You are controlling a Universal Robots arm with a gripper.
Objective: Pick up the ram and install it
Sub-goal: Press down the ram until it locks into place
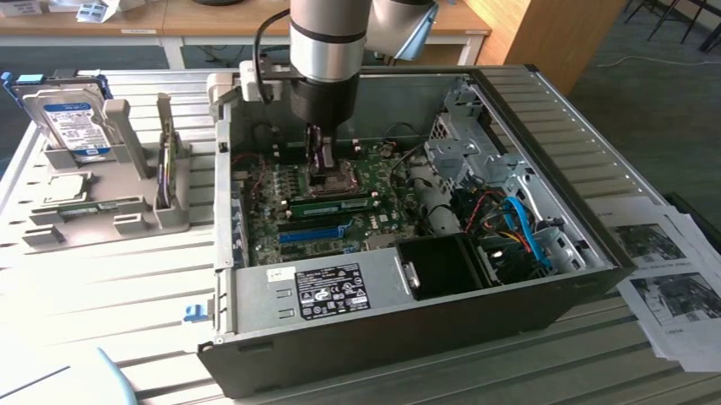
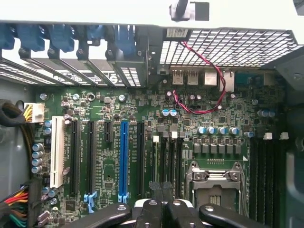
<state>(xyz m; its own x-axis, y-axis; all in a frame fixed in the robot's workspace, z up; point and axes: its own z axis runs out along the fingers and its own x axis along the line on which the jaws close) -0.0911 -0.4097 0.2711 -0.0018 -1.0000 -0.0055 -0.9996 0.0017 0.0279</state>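
So the arm is reaching down into the open PC case [image 1: 586,278], with the gripper [image 1: 323,169] hanging low over the motherboard [image 1: 377,224]. From the wrist view the jaws look clenched tight together, and I can't see anything pinched between them. The ram [image 1: 333,204] is a green strip lying along a slot between the CPU socket [image 1: 334,181] and the blue slot [image 1: 310,234]. It sits just at 6 o'clock of the jaws in the exterior view. It looks seated to me, but I can't tell if the end clips are latched. If this is the press-in stage, I'd say push straight down and evenly along the stick, because a tilted push pops one end out. I'd also stay clear of the socket and the red wire [image 2: 209,90] by the rear ports. The case stands on a white slatted worktop [image 1: 113,278]. Out at 9 to 10 o'clock of it there's a grey parts holder [image 1: 90,221] with a hard drive [image 1: 70,122] standing up in it. Printed sheets [image 1: 664,270] lie at 4 o'clock. Behind it are wooden desks [image 1: 203,21], and there's carpet at 2 o'clock.
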